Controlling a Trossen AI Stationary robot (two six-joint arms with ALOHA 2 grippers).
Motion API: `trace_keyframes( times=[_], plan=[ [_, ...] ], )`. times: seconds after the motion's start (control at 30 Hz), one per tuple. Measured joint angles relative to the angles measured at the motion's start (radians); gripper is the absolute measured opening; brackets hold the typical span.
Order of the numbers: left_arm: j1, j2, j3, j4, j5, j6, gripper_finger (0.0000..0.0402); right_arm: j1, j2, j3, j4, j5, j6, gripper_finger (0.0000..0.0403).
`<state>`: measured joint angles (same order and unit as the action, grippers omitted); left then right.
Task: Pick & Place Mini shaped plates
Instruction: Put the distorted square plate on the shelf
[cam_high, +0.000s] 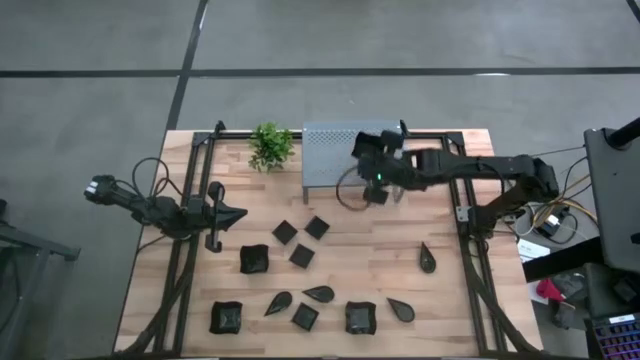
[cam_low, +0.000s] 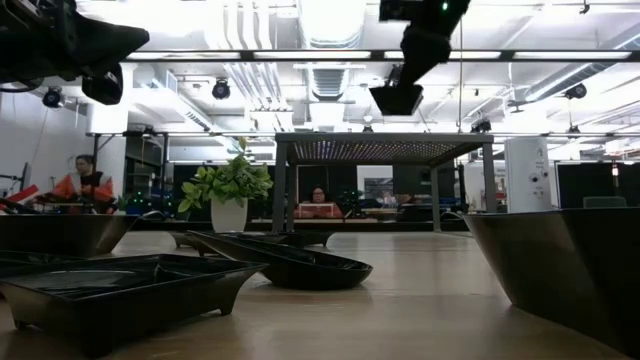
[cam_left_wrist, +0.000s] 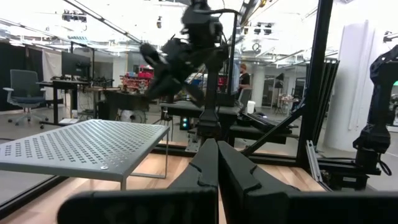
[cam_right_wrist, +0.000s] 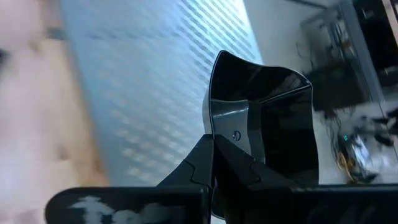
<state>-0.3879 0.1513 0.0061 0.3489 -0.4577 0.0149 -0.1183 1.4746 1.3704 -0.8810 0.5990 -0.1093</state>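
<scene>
Dish (cam_right_wrist: 273, 118), black, deep with wavy rim: your right gripper (cam_right_wrist: 214, 146) has it clamped by the rim, raised over the grey shelf (cam_high: 330, 152). Other dishes (cam_high: 300, 255) lie spread across the table (cam_high: 400, 230). Your left gripper (cam_high: 236, 213) waits at the table's left side, jaws together, empty.

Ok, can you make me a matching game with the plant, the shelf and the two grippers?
Things:
1. plant
2. shelf
3. right gripper
4. left gripper

Clues:
A. shut on a deep plate, up over the shelf
B. green, in a white pot, left of the shelf in the high view
C. shut, holding nothing, at the table's left side
D. grey metal full of little holes, at the back of the table

Pairs: 1-B, 2-D, 3-A, 4-C
</scene>
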Motion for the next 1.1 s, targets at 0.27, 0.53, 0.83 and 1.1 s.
trace_keyframes(
  times=[0.27, 0.53, 0.83, 1.1],
  plan=[
    [0.0, 0.0, 0.0, 0.0, 0.0, 0.0, 0.0, -0.206, 0.0, -0.003, 0.001, -0.151, -0.049, 0.0008],
    [0.0, 0.0, 0.0, 0.0, 0.0, 0.0, 0.0, -0.34, 0.0, -0.028, 0.042, -0.236, -0.058, 0.0008],
    [0.0, 0.0, 0.0, 0.001, 0.0, 0.0, 0.0, -0.373, 0.0, -0.081, 0.114, -0.244, -0.073, 0.0008],
    [0.0, 0.0, 0.0, 0.001, 0.0, 0.0, 0.0, -0.373, 0.0, -0.088, 0.127, -0.241, -0.074, 0.0009]
  ],
)
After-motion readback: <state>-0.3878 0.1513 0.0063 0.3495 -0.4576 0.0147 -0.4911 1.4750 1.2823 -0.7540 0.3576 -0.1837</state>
